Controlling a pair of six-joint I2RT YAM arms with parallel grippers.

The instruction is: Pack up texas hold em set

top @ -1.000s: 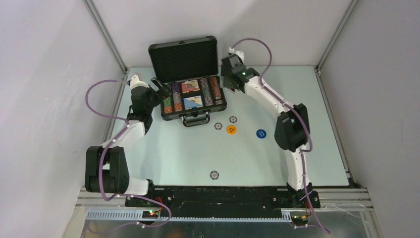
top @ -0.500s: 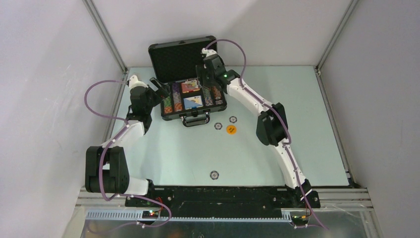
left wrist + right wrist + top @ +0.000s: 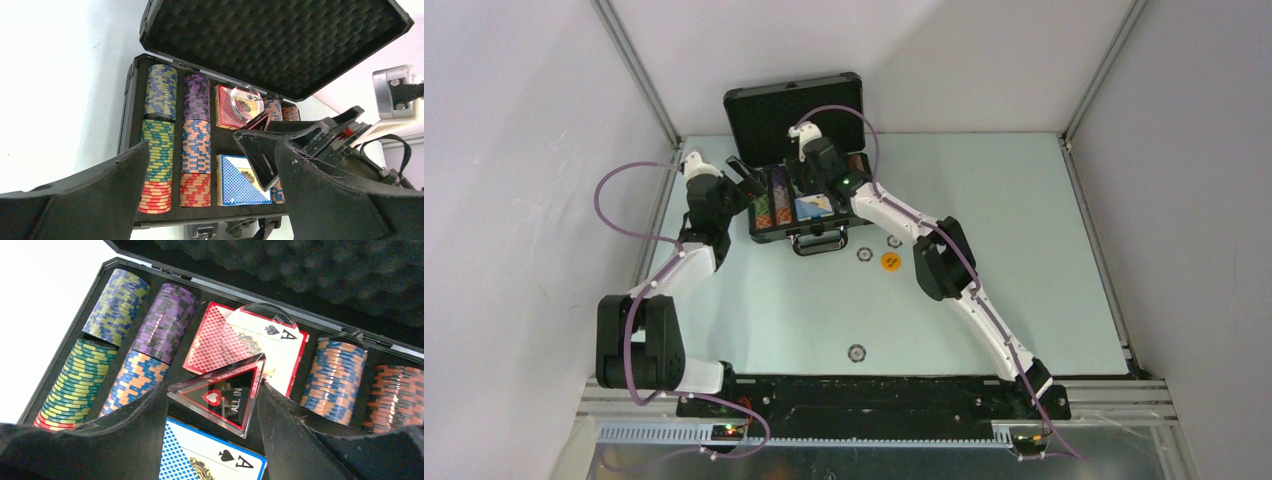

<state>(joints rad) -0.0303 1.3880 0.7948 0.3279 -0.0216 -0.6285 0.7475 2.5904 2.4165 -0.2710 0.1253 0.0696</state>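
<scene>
Standing open at the far side of the table (image 3: pixel 1024 250), the black briefcase (image 3: pixel 769 120) has its foam-lined lid upright. Its base holds rows of multicoloured chips (image 3: pixel 150 335), a red-patterned deck (image 3: pixel 210 335) with a clear round button (image 3: pixel 265 315) on it, and a blue-patterned deck (image 3: pixel 200 460). The right gripper (image 3: pixel 212 400) hangs over the card compartments, clamped on the dark triangular marker (image 3: pixel 227 397), which is lettered ALL IN. The left gripper (image 3: pixel 210 155) sits just beside the case's left wall, jaws wide apart, holding nothing. An orange chip (image 3: pixel 890 261) and three patterned chips (image 3: pixel 863 254) lie loose on the table.
</scene>
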